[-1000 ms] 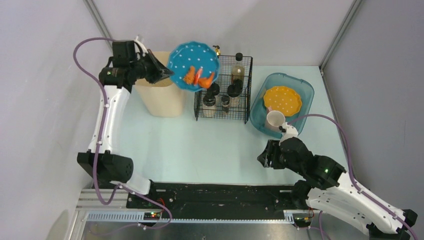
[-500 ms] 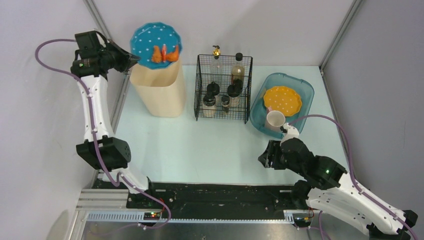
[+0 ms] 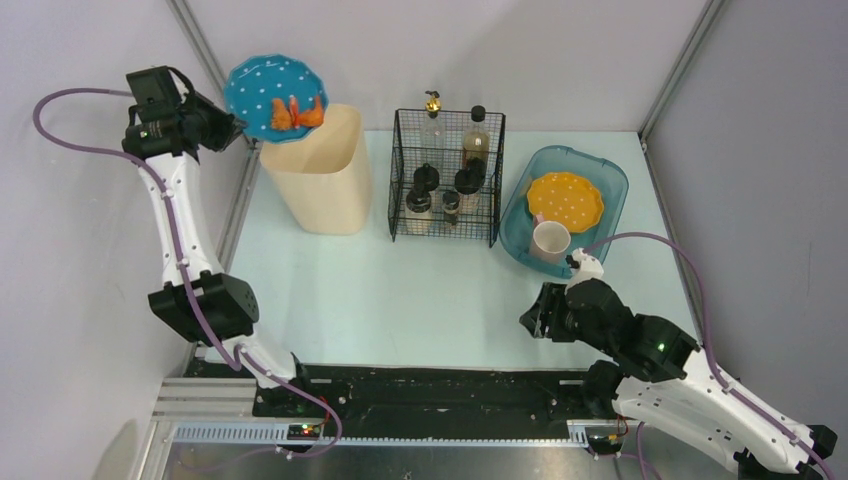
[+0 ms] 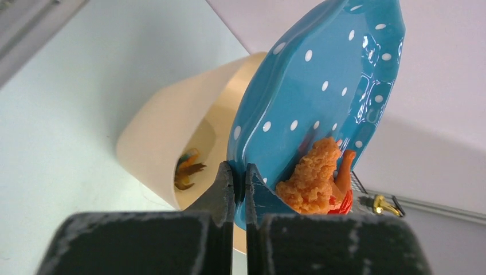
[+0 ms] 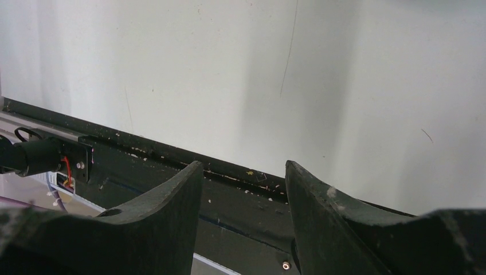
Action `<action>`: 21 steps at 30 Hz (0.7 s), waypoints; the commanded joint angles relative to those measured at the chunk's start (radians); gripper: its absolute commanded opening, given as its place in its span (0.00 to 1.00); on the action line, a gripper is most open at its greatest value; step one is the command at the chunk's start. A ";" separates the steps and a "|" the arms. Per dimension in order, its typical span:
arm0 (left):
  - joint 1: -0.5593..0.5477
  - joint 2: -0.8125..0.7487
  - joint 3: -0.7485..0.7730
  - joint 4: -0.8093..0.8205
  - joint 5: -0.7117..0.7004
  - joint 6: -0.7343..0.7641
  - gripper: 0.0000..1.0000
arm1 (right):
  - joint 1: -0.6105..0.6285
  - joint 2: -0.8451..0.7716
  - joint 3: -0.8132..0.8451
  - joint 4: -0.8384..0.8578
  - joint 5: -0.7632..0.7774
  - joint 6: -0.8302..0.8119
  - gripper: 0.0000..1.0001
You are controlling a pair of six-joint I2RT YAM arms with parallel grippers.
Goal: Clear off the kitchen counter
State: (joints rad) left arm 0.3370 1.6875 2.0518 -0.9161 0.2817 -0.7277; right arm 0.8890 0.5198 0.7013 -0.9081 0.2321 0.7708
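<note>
My left gripper is shut on the rim of a blue polka-dot plate. It holds the plate tilted above the back left rim of a beige bin. Orange fried food pieces lie at the plate's low edge. The left wrist view shows the gripper pinching the steeply tilted plate, the food near the fingers, and the bin with a scrap inside. My right gripper stands open and empty low over the front right of the pale mint-blue kitchen counter. The right wrist view shows nothing between its fingers.
A black wire rack of bottles and jars stands at the back middle. To its right a teal tub holds an orange plate and a white mug. A black rail runs along the front edge.
The left arm has swung the blue plate leftward, from beside the wire rack to over the bin's back left rim. The right arm has barely moved.
</note>
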 commanded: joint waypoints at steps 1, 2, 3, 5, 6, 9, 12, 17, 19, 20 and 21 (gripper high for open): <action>0.012 -0.083 0.032 0.151 -0.057 0.010 0.00 | 0.006 -0.002 0.000 0.009 0.029 0.018 0.59; 0.011 -0.091 0.022 0.151 -0.072 0.018 0.00 | 0.007 0.000 0.001 0.012 0.028 0.018 0.59; 0.011 -0.098 0.018 0.151 -0.101 0.036 0.00 | 0.008 0.002 0.001 0.015 0.027 0.018 0.59; 0.012 -0.108 0.007 0.150 -0.135 0.060 0.00 | 0.008 0.005 0.002 0.019 0.026 0.018 0.59; 0.011 -0.110 -0.002 0.150 -0.153 0.066 0.00 | 0.008 0.007 0.002 0.019 0.023 0.019 0.59; 0.007 -0.123 -0.019 0.151 -0.192 0.099 0.00 | 0.008 0.010 0.001 0.020 0.024 0.018 0.59; -0.011 -0.133 -0.024 0.152 -0.235 0.148 0.00 | 0.008 0.015 0.001 0.020 0.025 0.020 0.59; -0.055 -0.147 -0.016 0.152 -0.345 0.206 0.00 | 0.009 0.023 0.001 0.023 0.024 0.023 0.59; -0.086 -0.156 -0.017 0.152 -0.403 0.235 0.00 | 0.010 0.023 0.001 0.024 0.024 0.025 0.59; -0.109 -0.159 -0.018 0.153 -0.439 0.255 0.00 | 0.010 0.023 0.001 0.024 0.025 0.025 0.59; -0.120 -0.163 -0.019 0.153 -0.459 0.264 0.00 | 0.011 0.022 0.001 0.024 0.025 0.025 0.59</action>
State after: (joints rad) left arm 0.2790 1.6447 1.9915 -0.9459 -0.0837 -0.4988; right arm 0.8936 0.5396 0.7013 -0.9066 0.2317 0.7792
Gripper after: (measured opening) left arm 0.036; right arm 0.589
